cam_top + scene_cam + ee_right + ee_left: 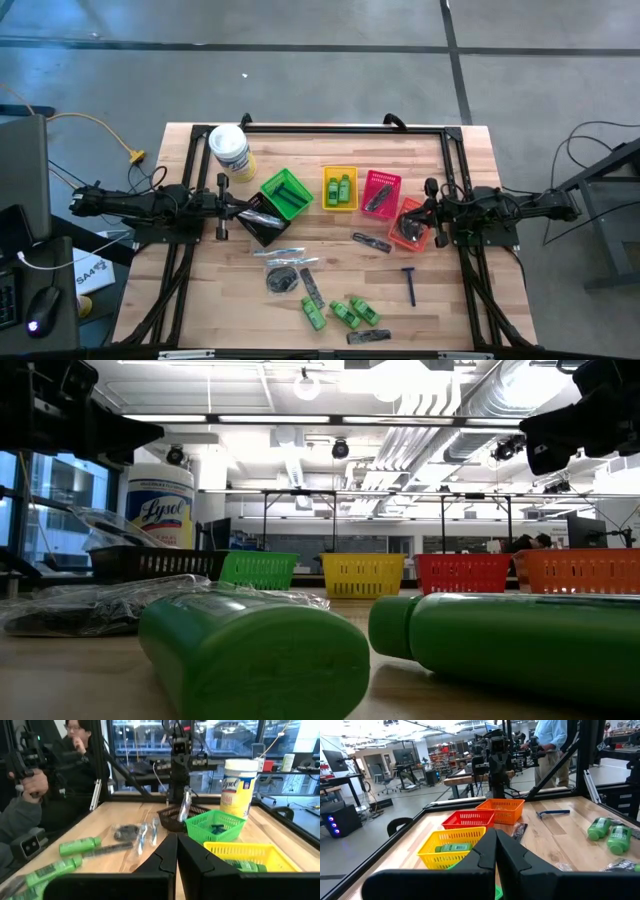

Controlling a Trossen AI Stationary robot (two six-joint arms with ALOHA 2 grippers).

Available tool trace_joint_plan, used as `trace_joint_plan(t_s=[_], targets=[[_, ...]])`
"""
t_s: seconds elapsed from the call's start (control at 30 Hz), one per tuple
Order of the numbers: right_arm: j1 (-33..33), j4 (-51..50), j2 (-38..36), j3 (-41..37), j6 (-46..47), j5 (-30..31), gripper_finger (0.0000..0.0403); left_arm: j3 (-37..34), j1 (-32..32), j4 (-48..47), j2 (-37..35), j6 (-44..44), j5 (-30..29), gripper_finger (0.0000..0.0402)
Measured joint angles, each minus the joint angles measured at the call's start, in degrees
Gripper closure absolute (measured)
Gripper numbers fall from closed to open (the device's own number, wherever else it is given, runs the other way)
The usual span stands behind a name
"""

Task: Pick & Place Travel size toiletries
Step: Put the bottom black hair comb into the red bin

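Nearest you, along the table's 6 o'clock edge, lie three green bottles [345,313] and a dark comb [363,336]. Just beyond them, toward 7 o'clock, sit a round dark packet [282,279] and clear-wrapped sticks [277,251]. A blue razor [409,283] lies alone at 5 o'clock, and another comb [371,242] rests near the centre.

Farther back runs a row of baskets. The black basket [262,218] stands at 9 o'clock with a clear-wrapped stick poking out of it. Then come the green basket [287,193], holding a blue item, the yellow basket [340,187] with two green bottles inside, the red basket [380,194] with a dark piece in it, and the orange basket [412,223] with dark packets at 3 o'clock.

Your left gripper [240,212] hangs over the black basket, fingers pressed together on nothing. Your right gripper [418,214] hangs over the orange basket, likewise closed and empty.

At 11 o'clock stands the white tub [229,150].
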Motion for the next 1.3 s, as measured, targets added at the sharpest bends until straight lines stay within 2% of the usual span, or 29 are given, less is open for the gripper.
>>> trace_joint_plan(t_s=[0.3, 0.5, 0.8, 0.97, 1.1, 1.3], targets=[[1.05, 5.60, 4.99, 0.03, 1.21, -0.52, 0.0399, 0.00, 0.00, 0.93, -0.01, 0.20, 0.00, 0.0402], [3.92, 12.33, 16.08, 0.02, 1.04, 1.70, 0.0399, 0.00, 0.00, 0.90, -0.02, 0.14, 0.00, 0.0402], [7.94, 24.91, 30.47, 0.82, -4.83, 6.09, 0.0399, 0.00, 0.00, 0.86, 0.00, 0.19, 0.02, 0.0402], [11.02, 21.04, 37.53, 8.08, -4.79, 7.20, 0.0399, 0.00, 0.00, 0.86, -0.02, 0.20, 0.02, 0.0402], [13.94, 13.53, 44.81, 15.32, -4.19, 10.98, 0.0399, 0.00, 0.01, 0.76, 0.00, 0.22, 0.02, 0.0401], [18.36, 5.20, 56.26, 24.92, -2.07, 11.20, 0.0399, 0.00, 0.01, -0.73, 0.00, 0.24, 0.02, 0.0402]])
